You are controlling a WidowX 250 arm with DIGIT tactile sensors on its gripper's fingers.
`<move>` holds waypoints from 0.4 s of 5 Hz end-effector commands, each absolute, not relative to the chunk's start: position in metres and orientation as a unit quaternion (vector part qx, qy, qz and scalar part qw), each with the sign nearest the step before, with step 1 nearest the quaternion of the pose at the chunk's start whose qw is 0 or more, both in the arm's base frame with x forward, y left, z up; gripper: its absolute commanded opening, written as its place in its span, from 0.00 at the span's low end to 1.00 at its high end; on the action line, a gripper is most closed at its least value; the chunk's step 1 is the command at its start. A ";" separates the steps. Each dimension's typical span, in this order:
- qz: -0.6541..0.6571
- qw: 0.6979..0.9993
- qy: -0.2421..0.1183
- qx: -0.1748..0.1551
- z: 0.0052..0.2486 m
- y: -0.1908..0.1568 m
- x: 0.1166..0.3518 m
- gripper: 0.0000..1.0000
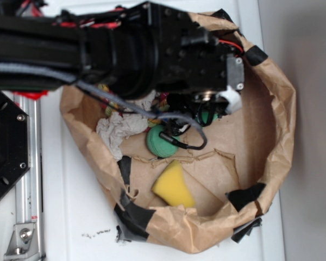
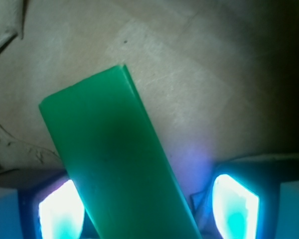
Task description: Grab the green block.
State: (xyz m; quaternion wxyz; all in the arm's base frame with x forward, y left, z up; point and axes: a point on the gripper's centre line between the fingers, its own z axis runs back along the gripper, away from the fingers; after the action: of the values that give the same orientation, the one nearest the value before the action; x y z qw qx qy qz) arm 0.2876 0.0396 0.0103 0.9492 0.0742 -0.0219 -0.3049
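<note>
The claw (image 2: 148, 209) stands open astride the green block (image 2: 114, 159), seemingly not touching it.

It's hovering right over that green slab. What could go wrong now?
The green block lies slanted between the open gripper fingers, nearer the left pad, so closing might twist or push it aside. The green ball and crumpled cloth sit close by and could get bumped.

A white table (image 1: 70, 206) is seen carrying a brown paper basin (image 1: 282, 109), spread directly beneath and around the gripper (image 1: 206, 111).
</note>
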 end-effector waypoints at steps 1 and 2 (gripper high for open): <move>-0.088 0.985 -0.096 0.113 0.028 0.048 0.249 0.00; -0.057 0.983 -0.116 0.132 0.068 0.037 0.257 0.00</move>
State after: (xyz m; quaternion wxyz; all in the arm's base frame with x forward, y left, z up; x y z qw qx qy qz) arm 0.2458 0.0479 0.0576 0.9866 0.1297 -0.0833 -0.0533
